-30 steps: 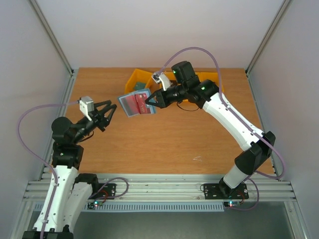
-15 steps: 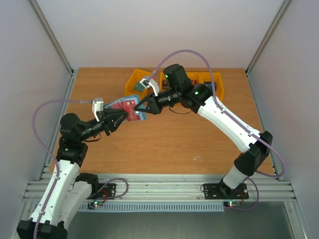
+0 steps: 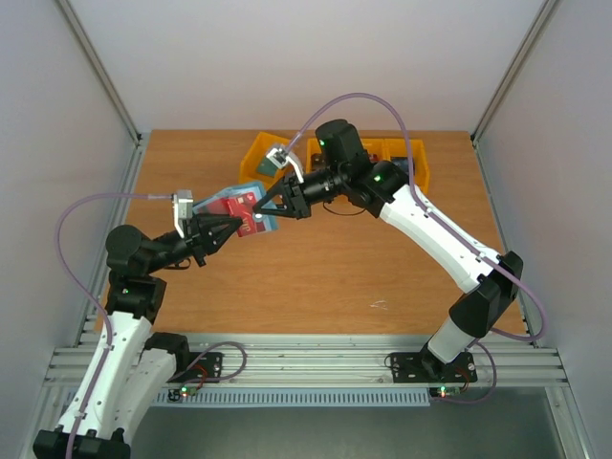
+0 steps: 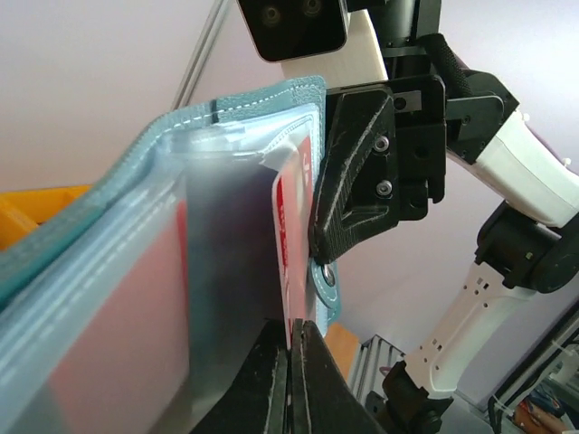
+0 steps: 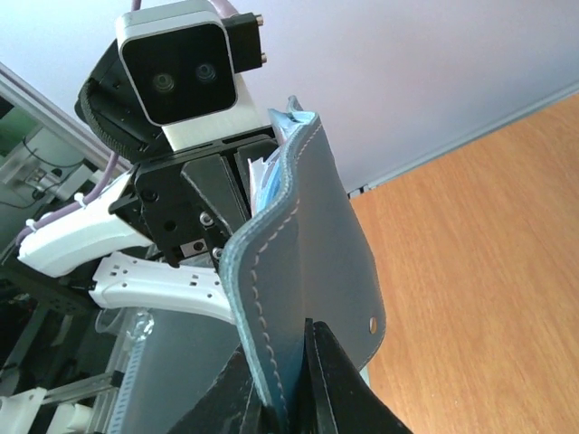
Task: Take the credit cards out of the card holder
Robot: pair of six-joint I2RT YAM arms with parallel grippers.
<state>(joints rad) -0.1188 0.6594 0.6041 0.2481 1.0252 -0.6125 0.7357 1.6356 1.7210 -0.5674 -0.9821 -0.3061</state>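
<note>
The slate-blue card holder (image 3: 251, 216) hangs open in the air above the table's left middle, with my right gripper (image 3: 262, 214) shut on its cover (image 5: 318, 244). A red credit card (image 3: 232, 205) shows in its clear pockets. In the left wrist view the pockets (image 4: 154, 271) fill the left side, and a red-and-white credit card (image 4: 288, 244) sticks out edge-on. My left gripper (image 4: 297, 327) is shut on that card's lower edge, right beside the closure tab (image 4: 327, 291). From above, the left gripper (image 3: 229, 228) meets the holder from the left.
Yellow bins (image 3: 264, 151) (image 3: 406, 155) stand at the table's back, behind the holder. The right arm (image 3: 430, 229) arches across the table's right half. The left arm's elbow (image 3: 129, 251) sits near the left edge. Bare wooden table (image 3: 325, 277) lies below both grippers.
The right gripper carried the holder a little left, then held still. The left arm swung in to the holder and its jaws went from open to shut on a card's edge.
</note>
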